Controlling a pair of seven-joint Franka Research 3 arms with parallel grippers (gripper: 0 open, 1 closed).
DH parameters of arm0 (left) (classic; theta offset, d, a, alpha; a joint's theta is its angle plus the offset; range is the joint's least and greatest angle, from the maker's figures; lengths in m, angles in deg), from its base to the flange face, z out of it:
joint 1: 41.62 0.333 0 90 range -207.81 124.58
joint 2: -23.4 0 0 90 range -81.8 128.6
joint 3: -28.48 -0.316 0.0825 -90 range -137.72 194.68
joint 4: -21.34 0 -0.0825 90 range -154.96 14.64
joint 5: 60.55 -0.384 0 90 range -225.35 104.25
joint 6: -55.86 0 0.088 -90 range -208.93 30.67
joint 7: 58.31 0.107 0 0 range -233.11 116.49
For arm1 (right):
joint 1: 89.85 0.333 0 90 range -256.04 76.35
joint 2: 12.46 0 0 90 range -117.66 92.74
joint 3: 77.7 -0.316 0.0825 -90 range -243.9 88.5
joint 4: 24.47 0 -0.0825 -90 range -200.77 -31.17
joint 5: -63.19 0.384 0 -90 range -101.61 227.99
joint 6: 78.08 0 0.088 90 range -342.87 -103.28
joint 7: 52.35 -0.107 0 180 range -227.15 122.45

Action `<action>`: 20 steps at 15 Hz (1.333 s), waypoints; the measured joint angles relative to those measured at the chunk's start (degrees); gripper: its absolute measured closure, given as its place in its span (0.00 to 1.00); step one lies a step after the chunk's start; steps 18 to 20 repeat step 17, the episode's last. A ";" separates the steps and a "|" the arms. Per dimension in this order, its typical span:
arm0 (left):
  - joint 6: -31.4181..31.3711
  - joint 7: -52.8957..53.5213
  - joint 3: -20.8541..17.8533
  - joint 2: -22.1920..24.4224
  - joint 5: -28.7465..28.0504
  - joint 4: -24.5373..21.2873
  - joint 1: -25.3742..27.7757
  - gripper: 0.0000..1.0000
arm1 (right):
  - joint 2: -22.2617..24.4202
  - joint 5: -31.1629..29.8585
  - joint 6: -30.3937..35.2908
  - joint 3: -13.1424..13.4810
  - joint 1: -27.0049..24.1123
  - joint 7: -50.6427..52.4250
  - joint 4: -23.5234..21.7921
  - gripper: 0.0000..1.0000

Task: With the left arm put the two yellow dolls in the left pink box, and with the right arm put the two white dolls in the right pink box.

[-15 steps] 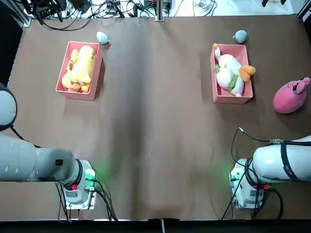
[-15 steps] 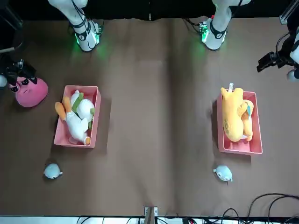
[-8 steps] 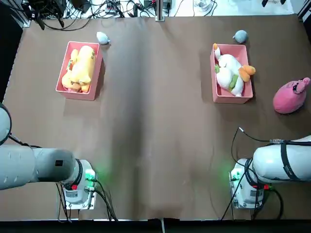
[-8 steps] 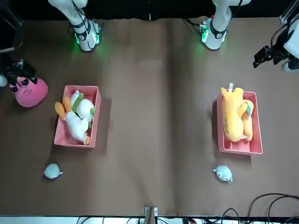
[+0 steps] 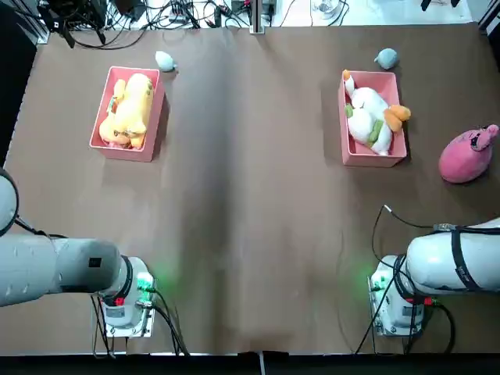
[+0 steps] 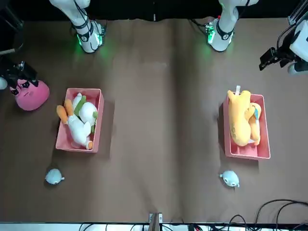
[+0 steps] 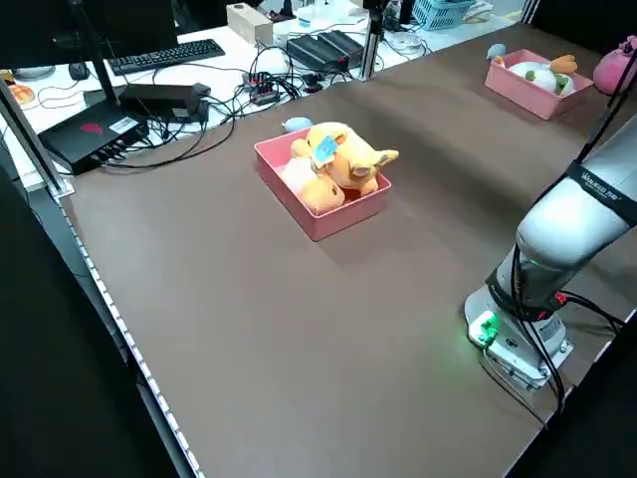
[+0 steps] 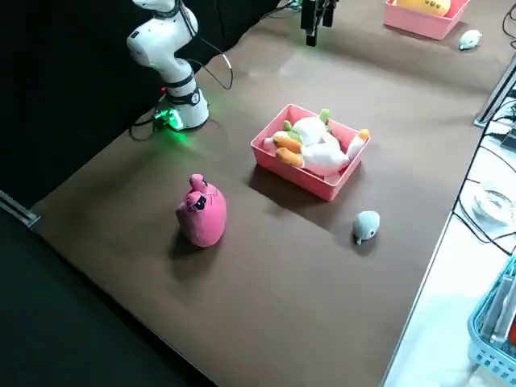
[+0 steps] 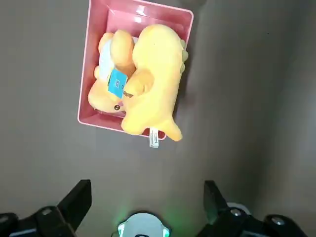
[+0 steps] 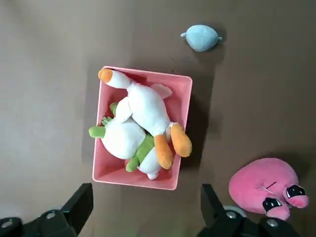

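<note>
The left arm [image 5: 55, 269] holds still; both claws [image 9: 143, 207] [image 10: 143, 207] are wide, empty. A yellow doll [image 5: 133, 98] overhangs its box [image 5: 105, 144] and could topple out.

a robotics lab or research workspace. two white arms are bolted by their bases [image 5: 125, 305] to a table covered in brown cloth [image 5: 250, 203], each base lit with a green light. beyond the table's far edge runs a white bench crowded with tangled cables [image 7: 229, 110], a black keyboard [image 7: 164, 57], black electronics boxes [image 7: 323, 48] and a blue plastic basket [image 7: 443, 12]. black curtains [image 8: 72, 89] close off one side, as around a recording rig.
</note>
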State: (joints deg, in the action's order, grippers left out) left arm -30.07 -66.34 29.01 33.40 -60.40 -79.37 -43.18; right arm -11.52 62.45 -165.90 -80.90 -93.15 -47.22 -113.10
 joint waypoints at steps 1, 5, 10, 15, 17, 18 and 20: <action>0.00 -0.22 0.00 0.00 0.08 -0.06 0.00 0.00 | 0.00 0.00 0.00 0.00 0.00 0.00 0.00 0.04; 0.00 -0.50 0.00 0.00 0.19 -0.22 0.00 0.00 | 0.00 0.00 -0.04 0.00 0.00 0.00 0.01 0.04; 0.00 -0.53 -0.01 0.00 1.11 -0.31 0.01 0.00 | 0.00 0.00 -0.11 0.00 0.00 0.00 0.02 0.04; -0.86 -0.46 -0.35 -1.31 2.31 1.40 0.08 0.00 | 0.00 0.00 -0.13 0.00 0.00 0.00 0.02 0.04; -0.86 -0.43 -0.35 -1.80 2.32 1.88 0.08 0.00 | 0.00 0.00 -0.13 0.00 0.00 0.00 0.02 0.04; -0.86 -0.43 -0.35 -1.80 2.32 1.88 0.08 0.00 | 0.00 0.00 -0.13 0.00 0.00 0.00 0.02 0.04; -0.86 -0.43 -0.35 -1.80 2.32 1.88 0.08 0.00 | 0.00 0.00 -0.13 0.00 0.00 0.00 0.02 0.04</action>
